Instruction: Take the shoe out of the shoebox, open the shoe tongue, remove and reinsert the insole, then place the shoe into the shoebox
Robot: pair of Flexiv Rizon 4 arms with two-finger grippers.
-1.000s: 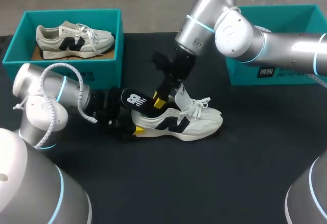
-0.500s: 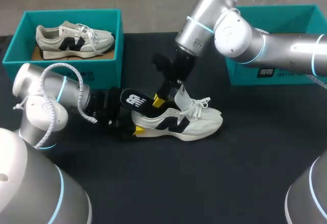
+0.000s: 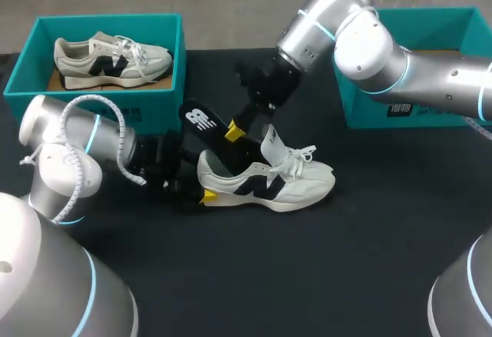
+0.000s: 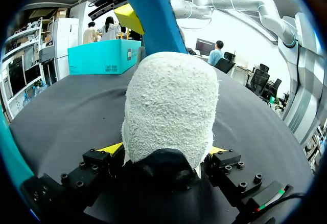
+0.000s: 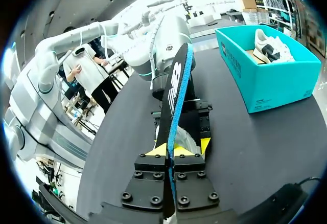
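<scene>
Right claw [image 5: 176,151] is pinched on the insole [image 3: 203,119], which slants up and back out of the shoe [image 3: 269,183], lower end seemingly just inside the opening. Left claw [image 4: 166,151] clamps the heel [image 4: 168,101]. The shoe lies on the table [image 3: 307,275], toe pointing away from it.

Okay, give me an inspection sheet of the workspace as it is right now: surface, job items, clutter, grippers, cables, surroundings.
Surface: black table, bare in front.
Job's things: white shoe on its sole mid-table; insole slanting up out of its opening; left shoebox holds a second shoe; right shoebox, inside mostly hidden by the arm.
Clutter: nothing seen.
Grippers: left gripper shut on the shoe's heel; right gripper shut on the insole.
Cables: white cable looped over the left arm, clear of the shoe.
Surroundings: nothing seen reaching over the table.
</scene>
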